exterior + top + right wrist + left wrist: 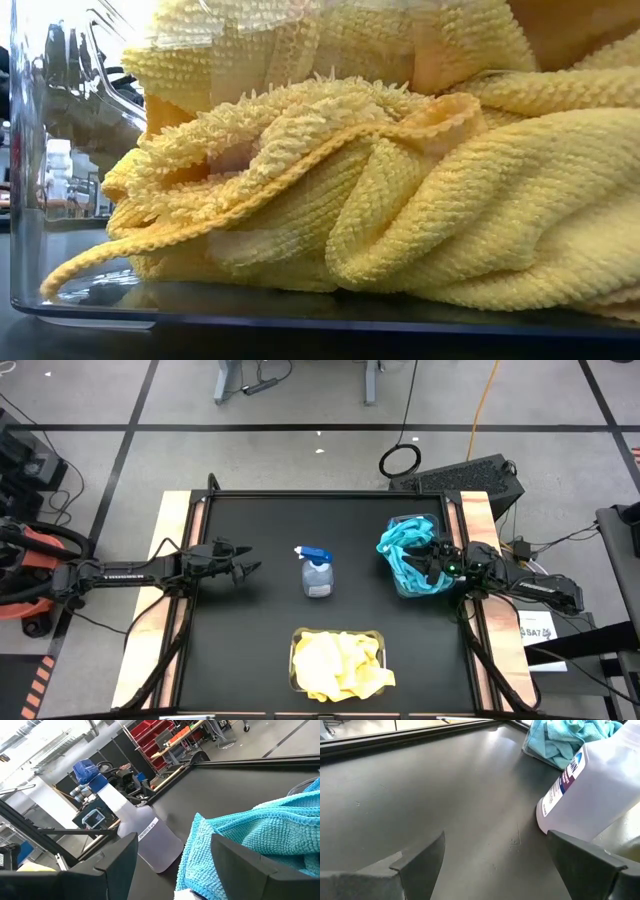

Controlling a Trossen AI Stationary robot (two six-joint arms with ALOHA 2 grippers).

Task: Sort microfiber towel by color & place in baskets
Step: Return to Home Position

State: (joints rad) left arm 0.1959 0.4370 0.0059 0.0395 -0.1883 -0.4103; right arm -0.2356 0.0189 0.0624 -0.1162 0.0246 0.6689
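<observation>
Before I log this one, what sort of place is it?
Probably a robotics lab or workshop: a black work table, racks of red storage bins beyond it, and a cable coil lying on the tape-lined floor.

- Yellow towels (pixel 400 180): fill the low view and are cut by its top and right edges. The table behind is hidden, and the heap cannot be counted.
- Front bin (pixel 28 200): only one corner wall shows.
- Spray bottle (pixel 590 795): cut by the left wrist frame's edge, label print too small to read.
- Blue towels (pixel 270 845): cut by the right wrist frame's edge, number unclear.
- Back bin (pixel 528 742): cropped, mostly covered.
</observation>
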